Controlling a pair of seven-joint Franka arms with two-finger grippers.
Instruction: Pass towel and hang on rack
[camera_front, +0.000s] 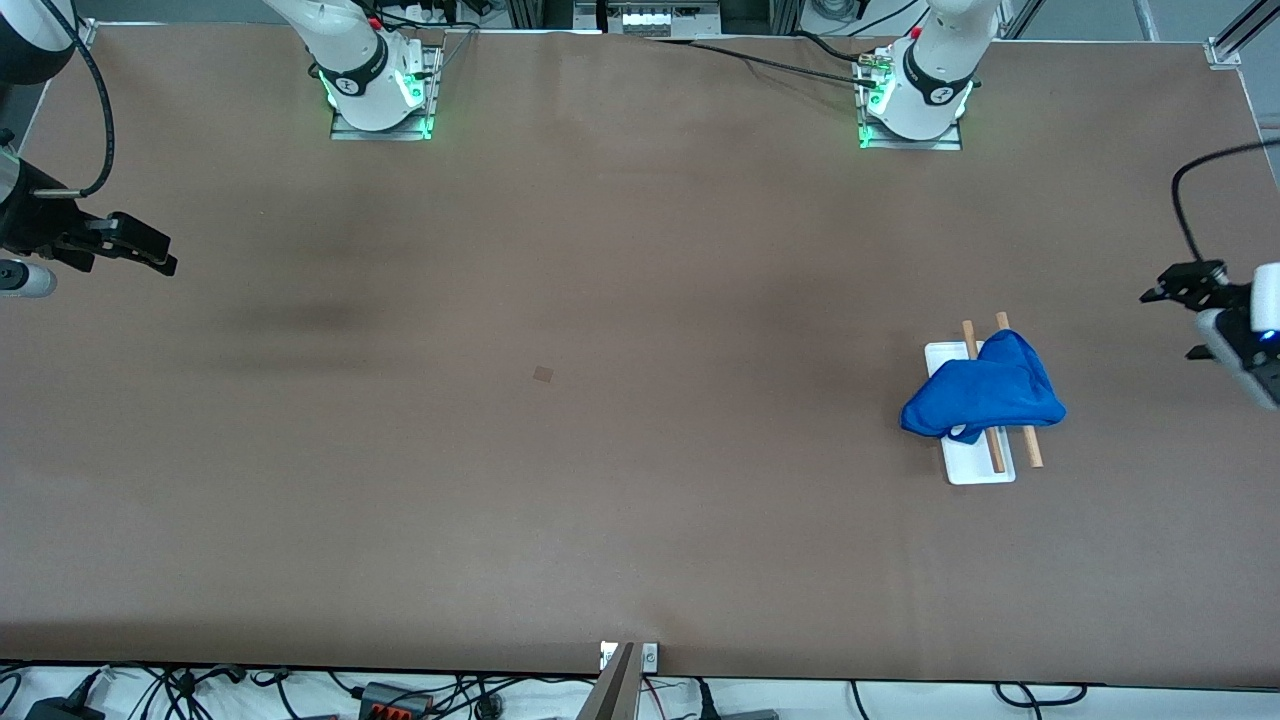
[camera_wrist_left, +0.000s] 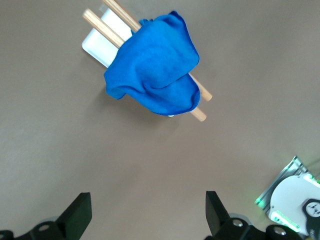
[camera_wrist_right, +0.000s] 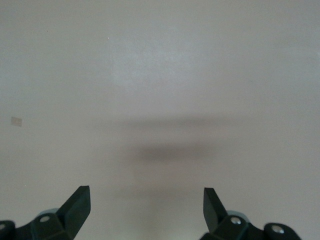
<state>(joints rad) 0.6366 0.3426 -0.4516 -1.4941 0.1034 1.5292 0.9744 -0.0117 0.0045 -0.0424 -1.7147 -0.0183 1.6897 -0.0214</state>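
Note:
The blue towel (camera_front: 985, 398) (camera_wrist_left: 155, 67) lies bunched over the two wooden rods of the rack (camera_front: 978, 470) (camera_wrist_left: 97, 42), which stands toward the left arm's end of the table. Its white base shows under the cloth. My left gripper (camera_front: 1168, 293) (camera_wrist_left: 148, 210) hangs open and empty over bare table near that end, apart from the rack. My right gripper (camera_front: 150, 250) (camera_wrist_right: 146, 206) is open with nothing between its fingers, over bare table at the right arm's end.
A small square mark (camera_front: 543, 374) (camera_wrist_right: 16, 121) sits on the brown table near the middle. The two arm bases (camera_front: 380, 85) (camera_front: 915, 95) stand along the table's edge farthest from the front camera. Cables lie off the nearest edge.

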